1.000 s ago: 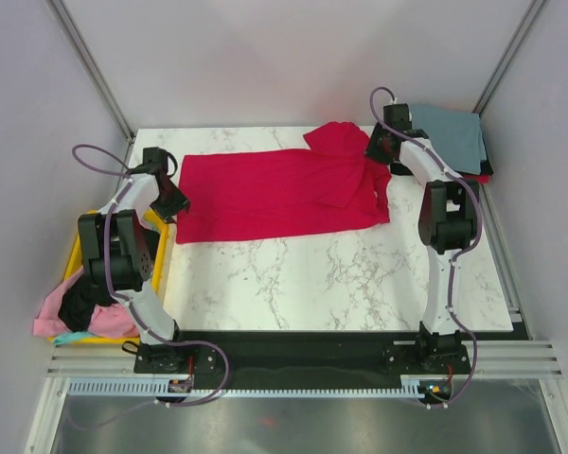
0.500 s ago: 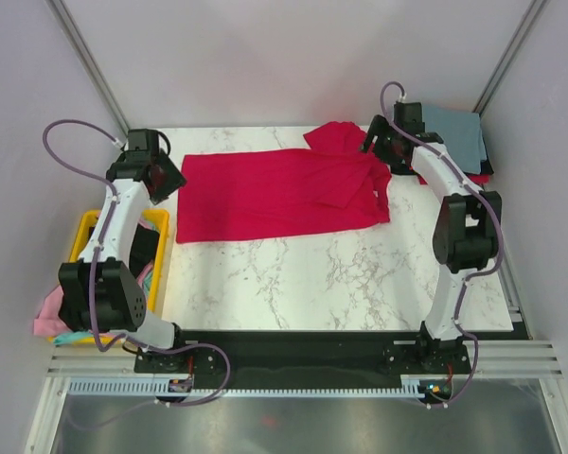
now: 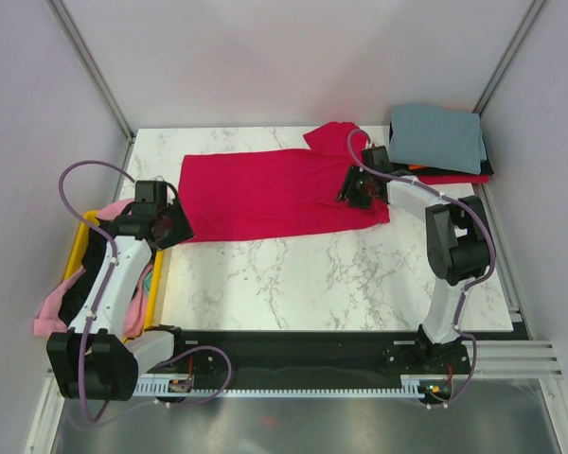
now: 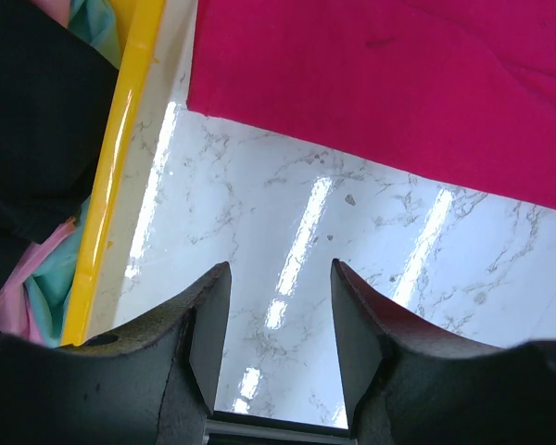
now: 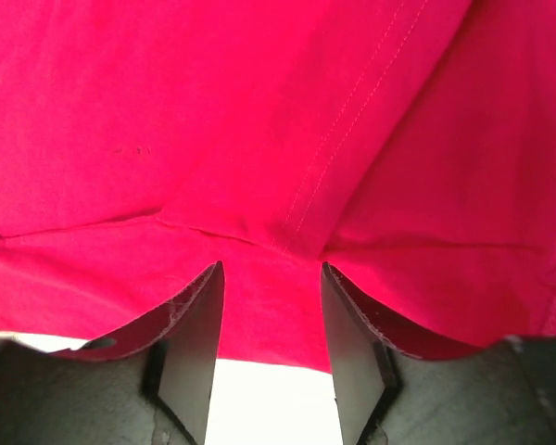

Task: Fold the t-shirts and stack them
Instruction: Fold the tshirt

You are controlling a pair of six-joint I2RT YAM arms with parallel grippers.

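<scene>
**Entry: crimson t-shirt** [image 3: 275, 194]. Spread flat across the far half of the desk [image 3: 331, 274], long side left to right, 1 sleeve poking toward the far edge near the far right corner.

**Step in hand, as judged:** adjusting the folded-in sleeve with the right tool alone.

**Handling notes, as judgement:**
- Keep the left tool clear of the cloth.
- Pinch the sleeve a little inside the hem, without catching the layer beneath.
- Close the right tool only.
- Lift evenly and hold the sleeve taut, to avoid creases and dragging.

**Left tool** [image 4: 280, 278]: jaws apart, nothing between them. Over bare marble at the left edge of the desk, just beside the near left corner of the cloth, not touching it.
**Left arm:** stretched forward above the yellow bin [image 3: 79, 248], wrist turned in toward the cloth.

**Right tool** [image 5: 269, 273]: jaws apart, nothing pinched. Low over the tip of the folded-in sleeve, inward from the near right corner of the cloth, hem and a stitched seam close beneath the fingertips.
**Right arm:** upper link raised along the right side of the desk, forearm angled in and down toward the shirt.

**Also listed:**
- Grey-blue t-shirt [image 3: 437, 137], folded, on top of the stack at the far right corner.
- Unfolded t-shirts [image 3: 52, 312], black, pink and teal, heaped in the yellow bin off the left edge.
</scene>
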